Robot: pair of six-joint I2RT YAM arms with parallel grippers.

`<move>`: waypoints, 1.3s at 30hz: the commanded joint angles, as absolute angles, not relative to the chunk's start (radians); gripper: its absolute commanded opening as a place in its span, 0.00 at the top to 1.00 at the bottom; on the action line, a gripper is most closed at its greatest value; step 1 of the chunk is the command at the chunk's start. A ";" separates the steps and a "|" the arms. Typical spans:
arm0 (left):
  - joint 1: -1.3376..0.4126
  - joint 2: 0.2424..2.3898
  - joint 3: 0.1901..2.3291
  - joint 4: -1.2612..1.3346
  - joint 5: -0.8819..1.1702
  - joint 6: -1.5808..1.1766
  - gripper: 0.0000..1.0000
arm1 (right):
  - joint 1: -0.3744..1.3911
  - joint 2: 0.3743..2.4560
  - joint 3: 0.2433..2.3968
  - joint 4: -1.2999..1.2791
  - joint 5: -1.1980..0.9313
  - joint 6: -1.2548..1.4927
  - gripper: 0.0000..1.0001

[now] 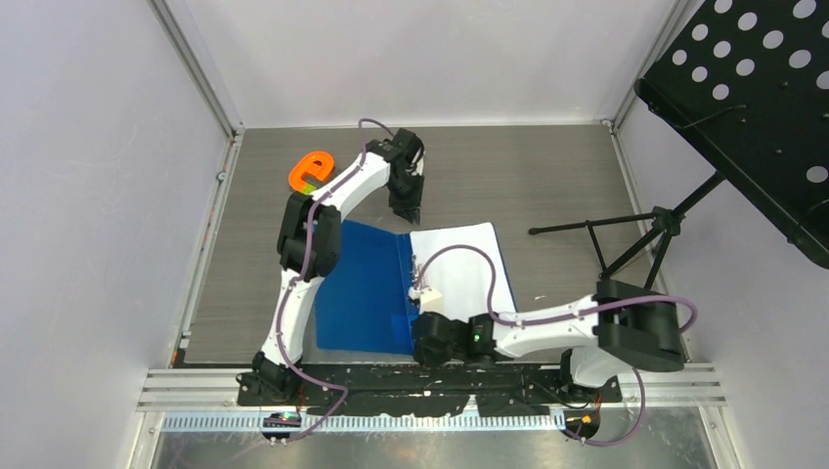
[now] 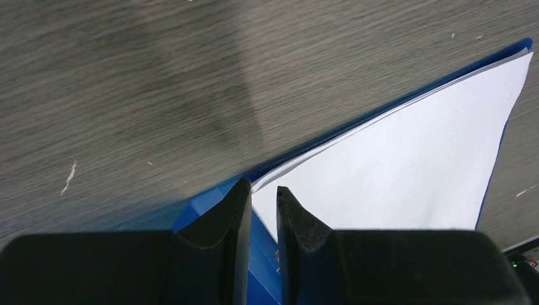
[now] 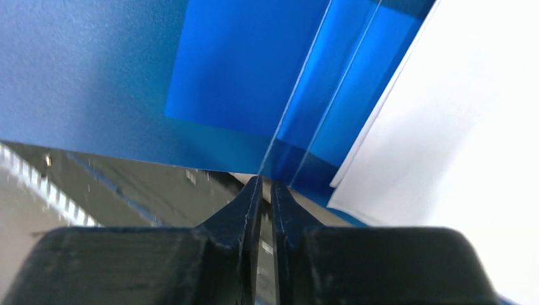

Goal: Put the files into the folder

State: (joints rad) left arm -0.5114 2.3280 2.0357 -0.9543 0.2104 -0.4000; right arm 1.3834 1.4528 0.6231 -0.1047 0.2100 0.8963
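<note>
The blue folder (image 1: 357,283) lies open on the table, with the white files (image 1: 469,259) stacked on its right half. My left gripper (image 1: 408,210) points down at the folder's far edge by the spine. In the left wrist view its fingers (image 2: 241,210) stand a narrow gap apart over the folder (image 2: 210,203) and a corner of the files (image 2: 413,159), with nothing between them. My right gripper (image 1: 422,327) is at the folder's near edge. Its tips (image 3: 266,181) are almost together on that blue edge (image 3: 95,76), beside the files (image 3: 470,108).
An orange letter-shaped object (image 1: 311,171) lies at the far left of the table. A black perforated music stand (image 1: 743,107) with a tripod foot (image 1: 626,239) overhangs the right side. Metal frame rails (image 1: 430,386) border the table.
</note>
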 commanded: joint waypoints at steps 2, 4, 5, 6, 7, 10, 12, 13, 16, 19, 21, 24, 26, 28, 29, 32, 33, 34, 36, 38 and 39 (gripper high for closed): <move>-0.511 2.321 2.122 -0.976 0.235 -0.365 0.77 | 1.301 1.578 0.742 -0.075 0.238 0.778 0.83; -0.509 2.308 2.143 -0.982 0.233 -0.365 0.74 | 1.280 1.601 0.773 -0.068 0.229 0.768 0.83; -0.509 2.297 2.146 -0.985 0.230 -0.367 0.73 | 1.267 1.604 0.787 -0.075 0.227 0.765 0.83; -0.510 2.282 2.143 -0.986 0.230 -0.368 0.73 | 1.258 1.594 0.788 -0.078 0.226 0.763 0.82; -0.509 2.263 2.132 -0.981 0.230 -0.368 0.71 | 1.255 1.582 0.784 -0.087 0.227 0.764 0.82; -0.509 2.189 2.073 -0.950 0.213 -0.372 0.66 | 1.250 1.487 0.772 -0.124 0.227 0.760 0.77; -0.509 2.152 2.037 -0.935 0.217 -0.377 0.65 | 1.249 1.419 0.781 -0.177 0.231 0.758 0.74; -0.510 2.136 2.020 -0.928 0.226 -0.377 0.64 | 1.246 1.370 0.788 -0.223 0.236 0.762 0.70; -0.510 2.084 1.945 -0.895 0.230 -0.380 0.63 | 1.192 1.270 0.773 -0.275 0.224 0.769 0.62; -0.510 2.039 1.872 -0.866 0.253 -0.397 0.64 | 1.092 1.205 0.746 -0.317 0.209 0.758 0.58; -0.511 2.011 1.802 -0.820 0.282 -0.419 0.64 | 0.970 1.214 0.752 -0.343 0.194 0.726 0.60; -0.511 1.973 1.734 -0.772 0.308 -0.439 0.64 | 0.872 1.275 0.781 -0.339 0.177 0.677 0.68; -0.512 1.970 1.718 -0.765 0.314 -0.439 0.64 | 0.816 1.327 0.798 -0.326 0.169 0.655 0.72; -0.512 1.981 1.716 -0.766 0.326 -0.436 0.64 | 0.768 1.374 0.798 -0.298 0.158 0.646 0.75; -0.512 1.988 1.716 -0.763 0.337 -0.435 0.64 | 0.740 1.389 0.794 -0.287 0.144 0.645 0.76; -0.512 2.008 1.715 -0.739 0.388 -0.436 0.64 | 0.717 1.459 0.792 -0.246 0.138 0.638 0.80; -0.512 2.018 1.719 -0.733 0.404 -0.437 0.64 | 0.715 1.470 0.794 -0.233 0.139 0.637 0.81; -0.513 2.028 1.725 -0.728 0.417 -0.436 0.63 | 0.715 1.492 0.796 -0.229 0.139 0.639 0.81; -0.514 2.048 1.734 -0.709 0.439 -0.437 0.63 | 0.715 1.517 0.798 -0.215 0.139 0.641 0.82; -0.514 2.067 1.747 -0.695 0.460 -0.439 0.63 | 0.715 1.537 0.801 -0.211 0.143 0.644 0.83; -0.514 2.078 1.753 -0.682 0.476 -0.439 0.62 | 0.716 1.543 0.802 -0.209 0.145 0.644 0.83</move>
